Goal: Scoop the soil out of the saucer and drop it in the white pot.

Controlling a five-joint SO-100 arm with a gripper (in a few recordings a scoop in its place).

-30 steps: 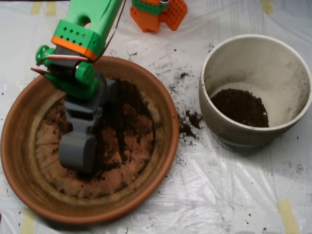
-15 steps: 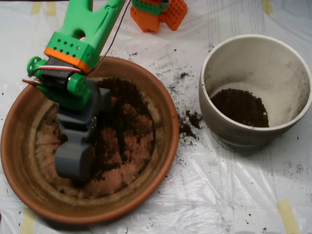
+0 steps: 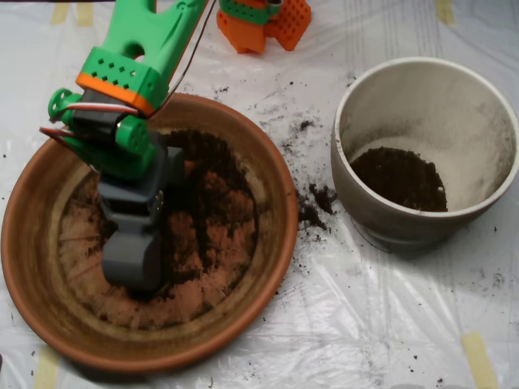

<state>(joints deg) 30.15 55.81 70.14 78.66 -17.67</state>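
Saucer [image 3: 49, 308] at lower left on plastic-covered desk [image 3: 365, 324]. Grey pincer [image 3: 132, 261] down inside saucer, left of centre, resting on ridged base; halves are wide apart, open. Soil [image 3: 212, 203] spread thinly over saucer floor, mostly just right of and behind pincer. White pot [image 3: 486, 190] well apart at right, dark soil heap in bottom. Crumbs scattered on desk between saucer and pot.

One terracotta saucer [image 3: 268, 267] is sitting near the plastic sheet's [image 3: 389, 324] left edge, and one white pot [image 3: 357, 203] is standing toward its right edge. Two patches of soil are showing: one in the saucer [image 3: 215, 203], one in the pot [image 3: 399, 178]. One grey scoop [image 3: 132, 261] is hanging over the saucer.
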